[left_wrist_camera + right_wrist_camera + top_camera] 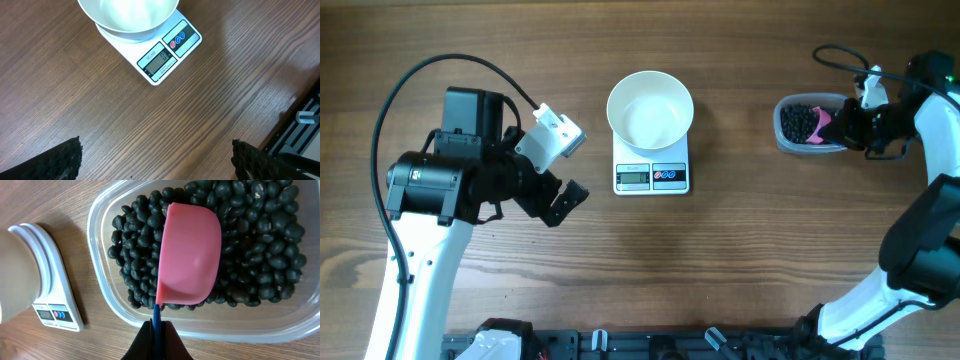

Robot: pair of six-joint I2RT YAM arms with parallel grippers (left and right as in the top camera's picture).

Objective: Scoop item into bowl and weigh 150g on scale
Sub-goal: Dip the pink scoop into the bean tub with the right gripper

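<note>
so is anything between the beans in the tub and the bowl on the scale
Nothing visible. Only bare table lies between the clear tub and the white bowl on the scale. The right gripper holds the pink scoop over the beans; the open left gripper is on the scale's far side.

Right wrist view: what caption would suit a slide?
The right tool holds an empty pink scoop over black beans in a clear tub.

R end effector (157, 328) grips pink scoop (190, 260) over beans (260, 235).
</note>
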